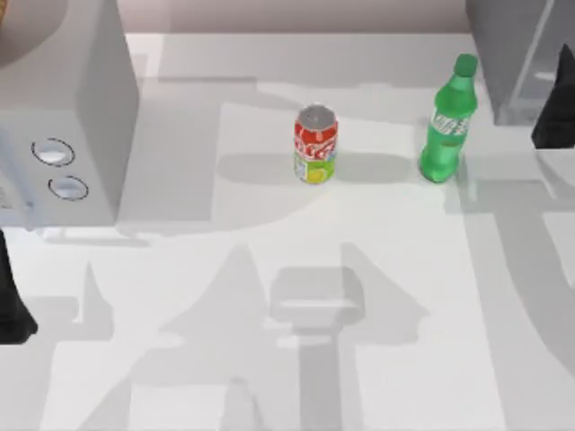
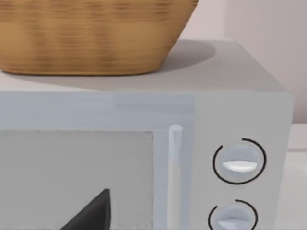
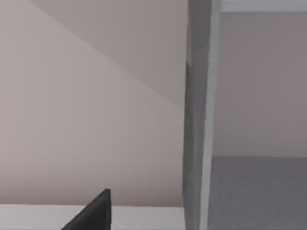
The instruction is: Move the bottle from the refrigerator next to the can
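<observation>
Top view first: the bottle stands upright on the white surface, out of the refrigerator, whose grey body fills the far right corner. It sits near the far edge, toward the right side, just left of the refrigerator's side wall. The can stands upright in the same row, closer to the middle of the far edge, with a bare strip of surface between the two; they do not touch, and nothing lies between them. To my eye the main part of the job looks done: the bottle is out and stands beside the can, though whether that gap counts as "next to" is a matter of judgement. If not, what is left is a short slide of the bottle toward the can. The right arm shows as a dark shape at the right edge of the surface, near the refrigerator and clear of the bottle. Its wrist view looks along a grey refrigerator wall into the empty interior, with a dark tool tip low in the picture; I cannot tell whether it is released or clenched, but it holds nothing visible. The left arm is parked at the left edge by the grey box with two knobs; its wrist view faces that box and a wicker basket on top, and its tool's state I cannot tell either.
</observation>
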